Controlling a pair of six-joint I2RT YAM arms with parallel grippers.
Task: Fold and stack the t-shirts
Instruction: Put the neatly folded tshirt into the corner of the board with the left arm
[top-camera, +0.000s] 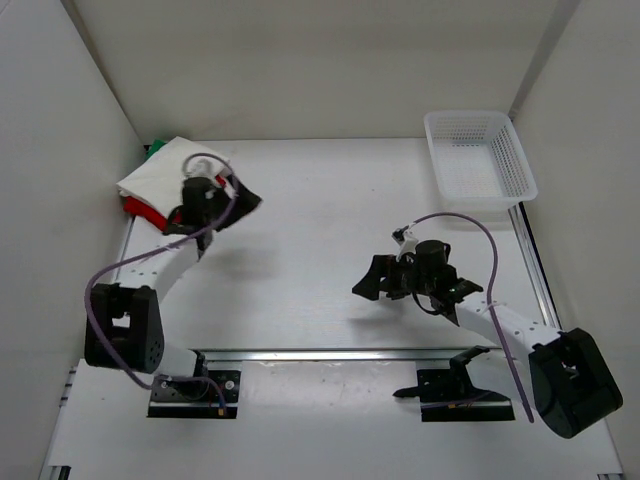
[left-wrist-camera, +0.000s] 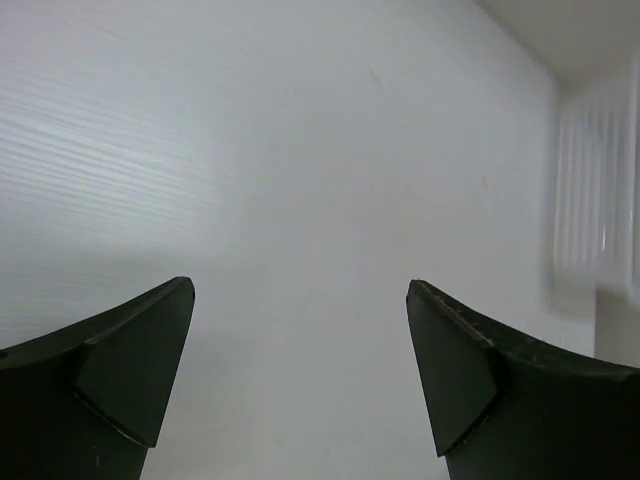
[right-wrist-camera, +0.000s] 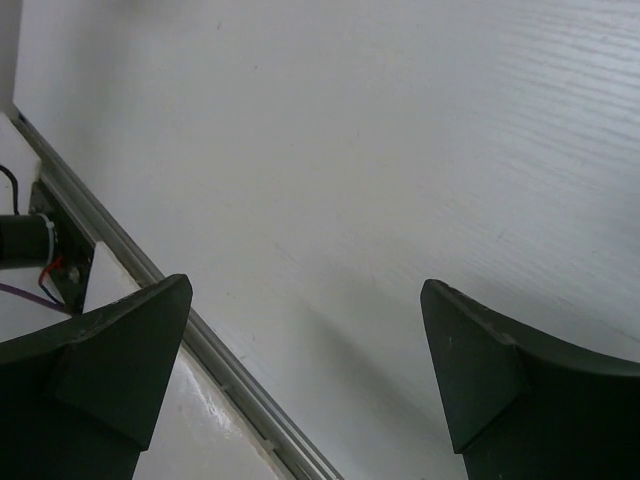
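At the table's (top-camera: 330, 200) far left corner, the t-shirts (top-camera: 160, 175) lie stacked: white on top, red beneath, green behind.
Left gripper (top-camera: 240, 203) just beside them and right gripper (top-camera: 372, 282) mid-table both gape empty; lift the left straight up so no finger drags the top fold.

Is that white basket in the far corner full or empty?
Empty. From above, the white basket shows only its own bare mesh floor and walls; nothing lies in it.
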